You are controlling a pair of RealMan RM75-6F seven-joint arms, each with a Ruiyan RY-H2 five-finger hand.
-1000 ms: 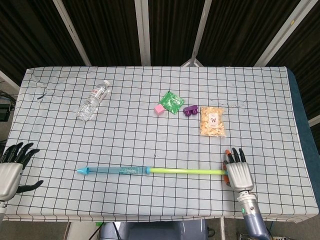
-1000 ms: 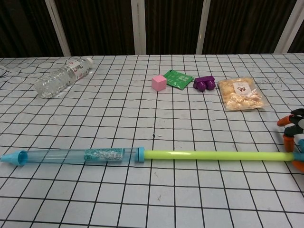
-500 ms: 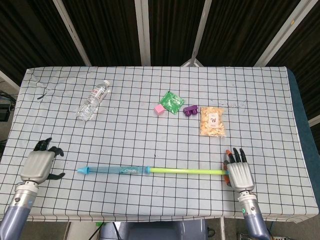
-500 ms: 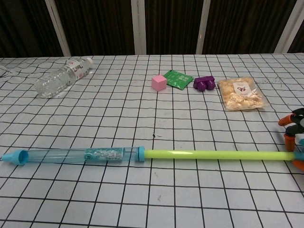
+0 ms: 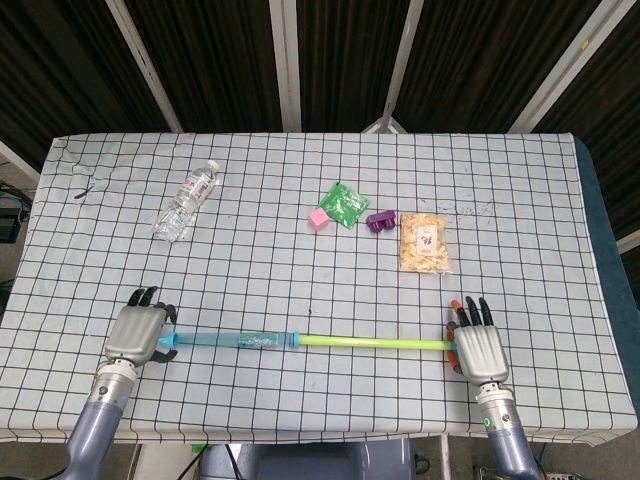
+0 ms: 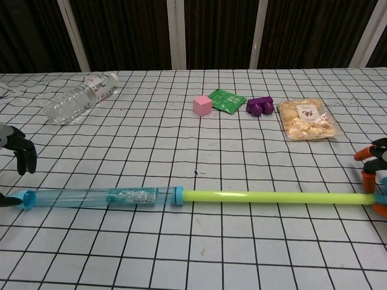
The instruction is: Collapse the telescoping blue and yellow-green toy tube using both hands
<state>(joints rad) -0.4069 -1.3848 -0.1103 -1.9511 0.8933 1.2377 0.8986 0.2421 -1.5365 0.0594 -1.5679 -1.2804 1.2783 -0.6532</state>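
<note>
Toy tube [image 5: 300,341] lies fully stretched along the near part of the table [image 5: 540,200], blue barrel to the left, yellow-green rod to the right. At its blue cap sits the left hand [image 5: 137,331], fingers slightly apart, dark fingertips [image 6: 24,158] arched above the cap; whether it grips the cap I cannot tell. The right hand [image 5: 478,345] rests at the rod's end, index finger and thumb bent around it; any hold there is hidden.

A checked white cloth with black lines covers the table. Farther back lie a snack bag [image 5: 425,243], purple block [image 5: 380,221], pink cube [image 5: 318,218], green packet [image 5: 344,204] and a toppled water bottle [image 5: 186,199]. Dark slatted panels with pale beams stand behind.

A second ago the left hand hung off the table's left edge; it has come in to the cap. The right hand has stayed put.
</note>
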